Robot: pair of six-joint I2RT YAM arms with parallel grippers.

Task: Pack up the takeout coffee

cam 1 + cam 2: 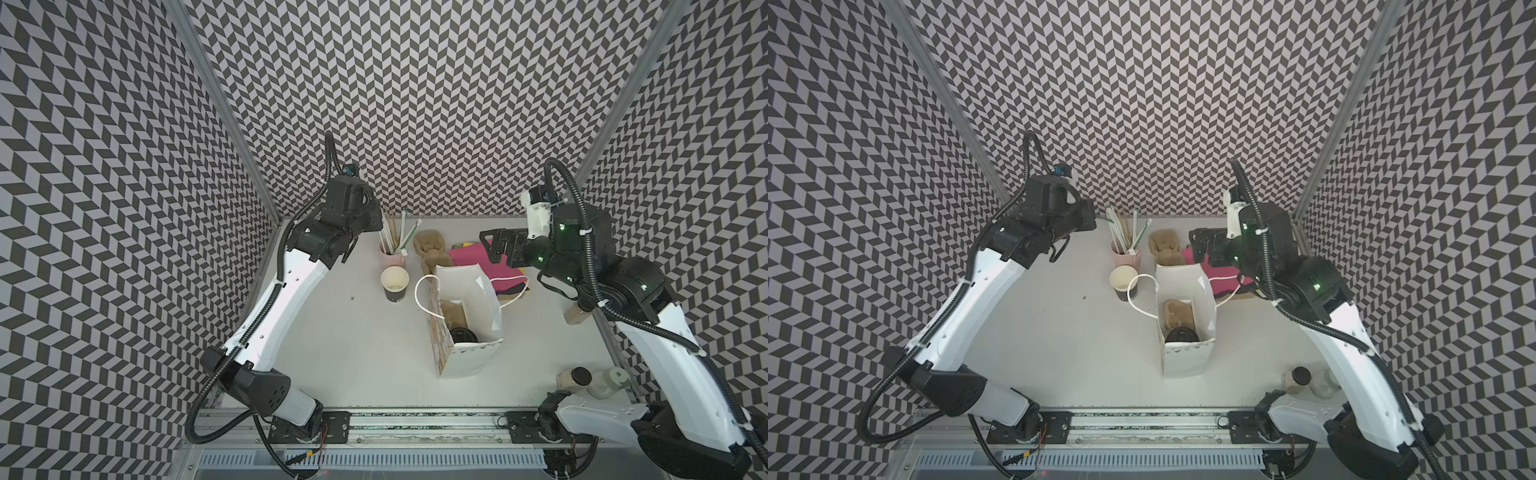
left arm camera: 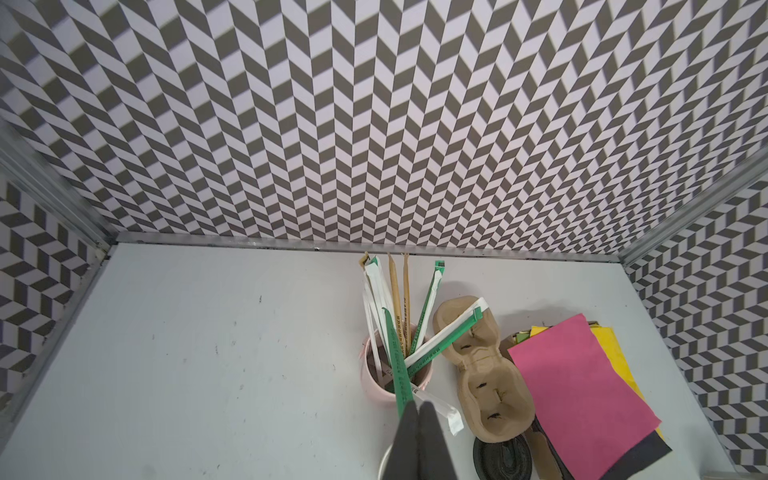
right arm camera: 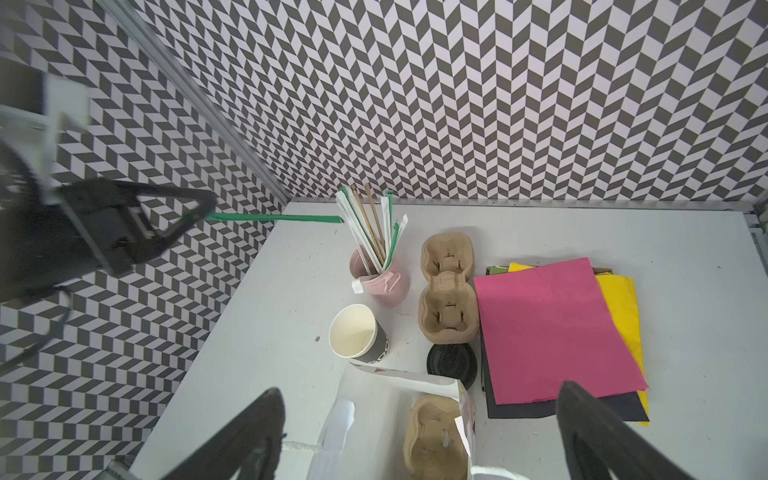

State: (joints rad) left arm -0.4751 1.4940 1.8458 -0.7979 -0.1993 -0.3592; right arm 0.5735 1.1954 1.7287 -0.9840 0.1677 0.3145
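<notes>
Our left tool [image 2: 419, 409] pinches a green-wrapped straw [image 3: 274, 217], held level at the back left of the table [image 1: 332, 332], while the takeout coffee [image 1: 462, 335] stands lidded inside the white bag [image 1: 465, 365], forward and to its right, our right tool [image 1: 489, 244] spread wide, nearer the bag.

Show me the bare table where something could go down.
Widest: table between left arm and paper bag. Also the strip between bag and front rail, up to the bottles. Crowded: back row, straw cup, open cup, carrier, paper sheets.
</notes>
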